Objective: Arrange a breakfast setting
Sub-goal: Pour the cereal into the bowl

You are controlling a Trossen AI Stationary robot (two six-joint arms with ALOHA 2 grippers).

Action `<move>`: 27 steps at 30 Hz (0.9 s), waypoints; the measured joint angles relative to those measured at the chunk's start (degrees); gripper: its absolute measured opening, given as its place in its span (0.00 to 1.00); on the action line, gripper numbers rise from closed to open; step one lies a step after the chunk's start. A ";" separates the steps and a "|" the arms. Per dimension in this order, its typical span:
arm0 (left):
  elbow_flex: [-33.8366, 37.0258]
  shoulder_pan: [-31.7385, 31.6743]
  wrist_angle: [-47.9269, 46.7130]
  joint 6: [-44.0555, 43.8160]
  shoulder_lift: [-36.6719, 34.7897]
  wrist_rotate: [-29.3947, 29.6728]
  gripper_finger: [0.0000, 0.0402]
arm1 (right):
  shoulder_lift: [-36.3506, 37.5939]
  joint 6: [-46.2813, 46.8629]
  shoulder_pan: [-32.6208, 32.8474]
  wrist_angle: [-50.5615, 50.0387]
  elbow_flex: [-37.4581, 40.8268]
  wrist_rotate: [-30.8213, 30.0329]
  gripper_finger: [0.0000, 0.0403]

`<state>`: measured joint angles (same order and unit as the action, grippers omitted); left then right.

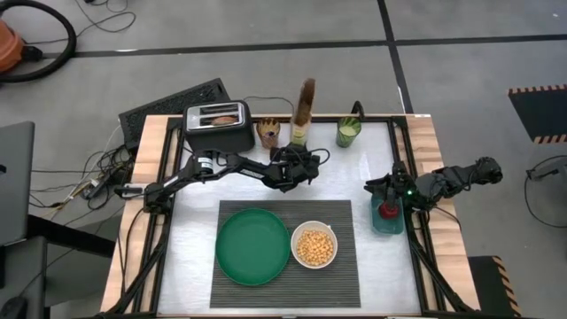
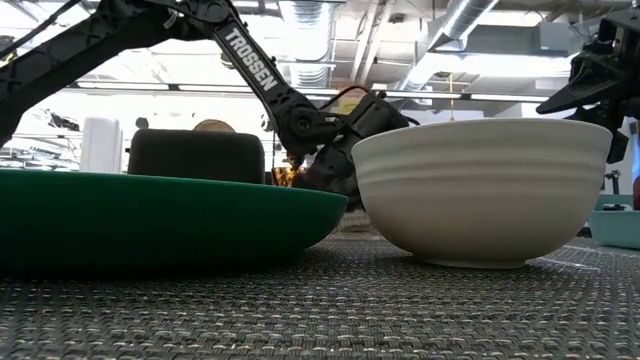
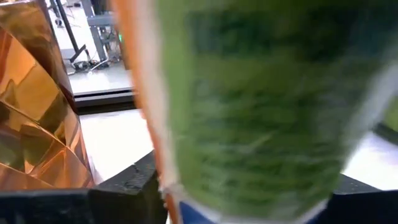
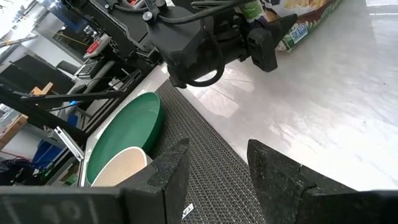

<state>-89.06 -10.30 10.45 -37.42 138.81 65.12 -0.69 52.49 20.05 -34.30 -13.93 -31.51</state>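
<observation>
A dark grey ribbed placemat [image 1: 285, 252] lies at the table's near middle. On it rest a round green plate [image 1: 252, 246] and a white bowl [image 1: 314, 245] of yellow cereal [image 1: 314, 246]. My left gripper [image 1: 301, 151] reaches to the far middle and is opening around a tall green-and-orange cereal box [image 1: 306, 105]. My right gripper [image 1: 376, 186] is open and empty at the right, above a teal dish with a red apple [image 1: 387, 213]. I cannot make out the spoon. My left gripper has the cereal box's lower part [image 3: 186, 186] between its two fingers [image 3: 124, 190], one on each side. The fingers come roughly level from the table's near side. The box stands tall and tilted beyond them [image 4: 298, 28]. I cannot tell whether its base touches the table.
A black toaster [image 1: 219, 126] stands at the far left. A copper cup [image 1: 268, 133] and a green cup [image 1: 348, 131] flank the box along the far edge. Bare table lies between the placemat and the far row.
</observation>
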 joint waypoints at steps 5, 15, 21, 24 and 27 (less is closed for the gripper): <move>0.05 0.08 -0.22 2.84 0.13 -0.19 0.65 | 0.00 0.00 0.00 0.00 0.00 0.04 0.48; 0.15 1.02 -1.17 6.90 0.21 -3.35 0.80 | 0.01 -0.30 0.00 -0.21 0.00 0.03 0.55; -0.06 3.52 -3.62 7.70 0.18 -2.87 0.82 | 0.00 -0.41 0.00 -0.71 0.00 0.02 0.58; -0.69 4.80 -7.05 7.55 0.05 -1.84 0.82 | 0.00 -0.46 0.00 -1.47 0.00 0.02 0.58; -0.74 5.32 -9.02 5.73 0.01 -1.58 0.82 | 0.00 -0.46 0.00 -2.16 0.00 0.02 0.58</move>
<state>-89.80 -4.98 1.43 -31.69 138.82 63.54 -0.69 52.03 20.05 -36.46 -13.93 -31.48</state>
